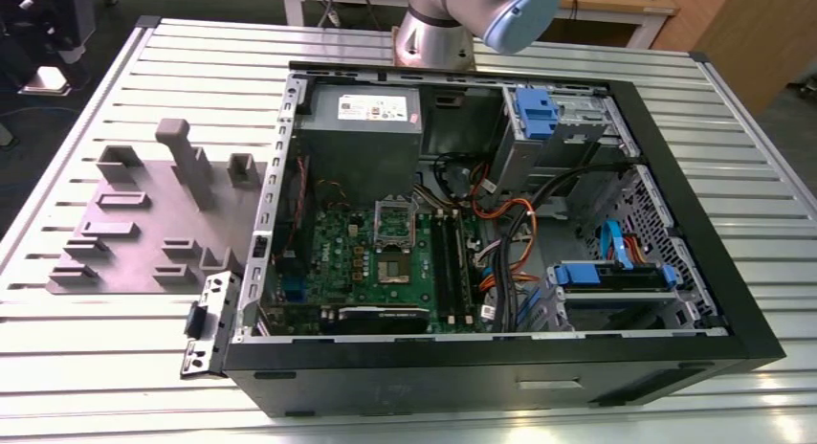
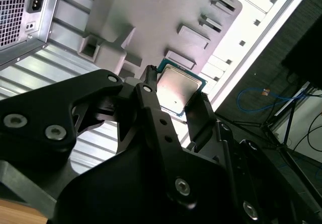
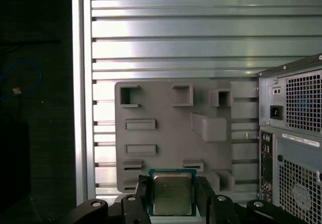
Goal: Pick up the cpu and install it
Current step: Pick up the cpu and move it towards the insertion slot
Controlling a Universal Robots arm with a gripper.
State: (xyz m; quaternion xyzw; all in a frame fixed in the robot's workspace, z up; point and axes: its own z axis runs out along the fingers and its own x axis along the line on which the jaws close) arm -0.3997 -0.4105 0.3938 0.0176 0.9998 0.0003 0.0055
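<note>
While fingers point(image 3: 142, 198) grip the cpu point(image 3: 172, 191), side edges hidden

Black hand point(image 2: 175, 94) grips cpu point(image 2: 177, 84) by edges; grey moulded plate point(image 2: 151, 12) behind.

Exterior view: high and oblique, looking down on the open computer case point(image 1: 511, 224) and moulded plate point(image 1: 141, 224) on the slatted table point(image 1: 77, 367); first wrist view: straight down from well above the plate; second wrist view: tilted across it; both wrist views share the gripper point(image 3: 173, 186) clasping the cpu point(image 3: 172, 199), the plate and the case's rear.
</note>
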